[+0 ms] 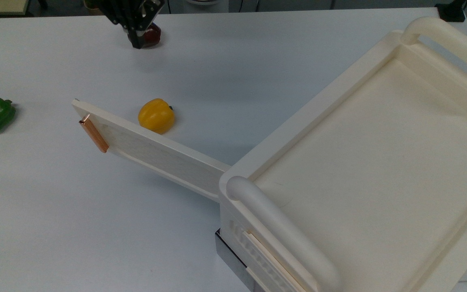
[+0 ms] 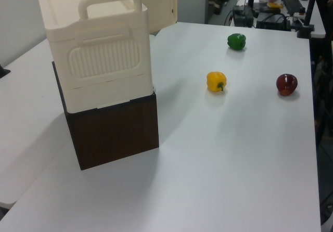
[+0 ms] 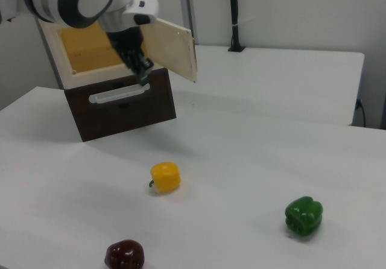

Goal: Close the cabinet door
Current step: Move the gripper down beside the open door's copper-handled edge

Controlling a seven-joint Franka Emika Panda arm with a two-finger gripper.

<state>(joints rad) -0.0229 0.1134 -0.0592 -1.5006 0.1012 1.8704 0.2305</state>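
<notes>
This looks like a robotics lab set up in an office-type room. A broad, plain white surface [image 2: 234,154] carries staged props: a yellow pepper [image 2: 216,81], a green pepper [image 2: 236,41], a dark red apple [image 2: 286,84] and a small cream cabinet [image 2: 99,50] on a dark wood-grain base [image 2: 117,133]. Beyond the surface's far edge in the left view stand black stands, cables and cluttered desks [image 2: 270,5]. In the right view a robot arm [image 3: 84,3] reaches in before bare white walls and a black pole [image 3: 233,15].
</notes>
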